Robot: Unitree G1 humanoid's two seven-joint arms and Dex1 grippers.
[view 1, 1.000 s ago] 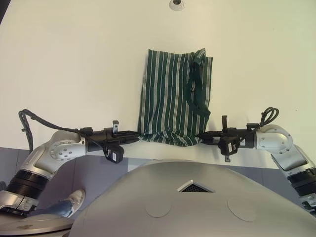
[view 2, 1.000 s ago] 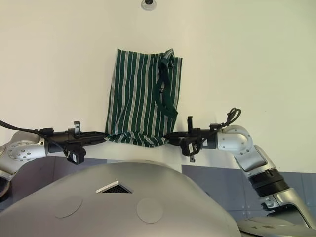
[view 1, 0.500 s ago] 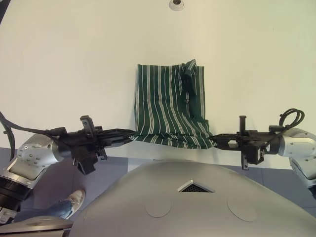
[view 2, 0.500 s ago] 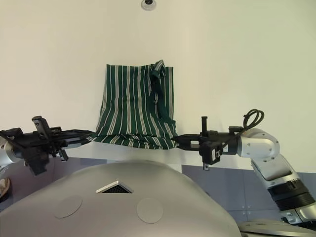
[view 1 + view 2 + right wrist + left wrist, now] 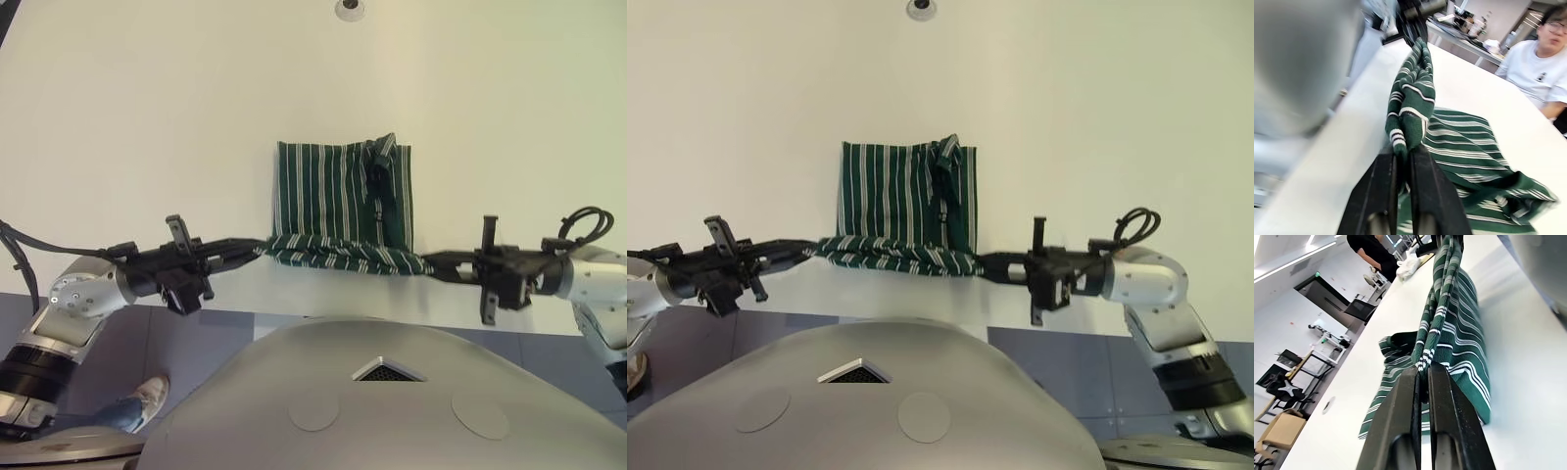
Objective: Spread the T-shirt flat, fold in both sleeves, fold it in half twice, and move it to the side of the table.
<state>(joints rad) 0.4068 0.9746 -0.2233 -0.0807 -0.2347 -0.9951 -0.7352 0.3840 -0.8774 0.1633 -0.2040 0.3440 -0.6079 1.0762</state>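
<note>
The green-and-white striped T-shirt (image 5: 338,191) lies folded into a narrow rectangle on the white table (image 5: 147,117), collar at its right side. Its near hem (image 5: 343,255) is lifted off the table and stretched taut between both grippers. My left gripper (image 5: 263,247) is shut on the hem's left corner; the left wrist view shows the fingers (image 5: 1422,382) pinching bunched cloth (image 5: 1449,308). My right gripper (image 5: 423,262) is shut on the right corner, its fingers (image 5: 1400,161) clamped on the gathered edge (image 5: 1410,98).
A small round fitting (image 5: 350,9) sits at the table's far edge. Wide bare table lies left, right and beyond the shirt. The table's near edge (image 5: 294,315) runs just under the grippers, with grey floor (image 5: 176,352) below.
Both grippers have raised the near hem and carried it away from me, over the shirt, spreading wider apart. The flat part of the shirt now looks shorter.
</note>
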